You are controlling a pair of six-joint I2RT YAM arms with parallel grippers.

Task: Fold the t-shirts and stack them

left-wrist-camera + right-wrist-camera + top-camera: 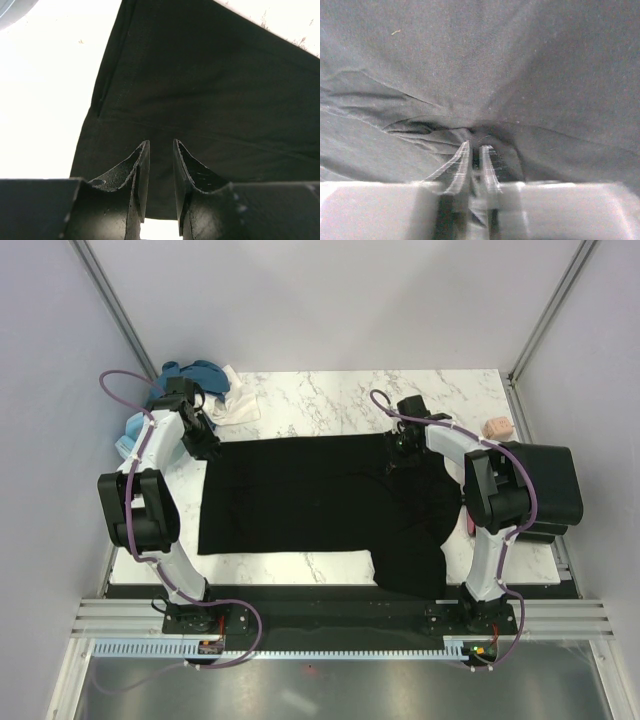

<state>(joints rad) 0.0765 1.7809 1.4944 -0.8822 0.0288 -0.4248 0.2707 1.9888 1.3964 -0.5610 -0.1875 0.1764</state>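
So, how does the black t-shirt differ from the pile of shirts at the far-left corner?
The black t-shirt lies spread out wide; the pile is bunched up. The black t-shirt is one dark colour; the pile mixes blue and white. Both are soft cloth.

Your left arm (140, 505) rises from its base at the near edge, elbow bulging out to the left, forearm reaching toward the far left; its wrist tips downward; your left gripper (161, 142) shows its jaws drawn near each other with a narrow slit between, and whether they pinch anything cannot be told; your right arm (490, 490) climbs from its base, folds at the elbow and stretches inward and away; your right gripper (476, 146) points down, jaws nearly together, nipping a pucker of the black t-shirt (300, 495)
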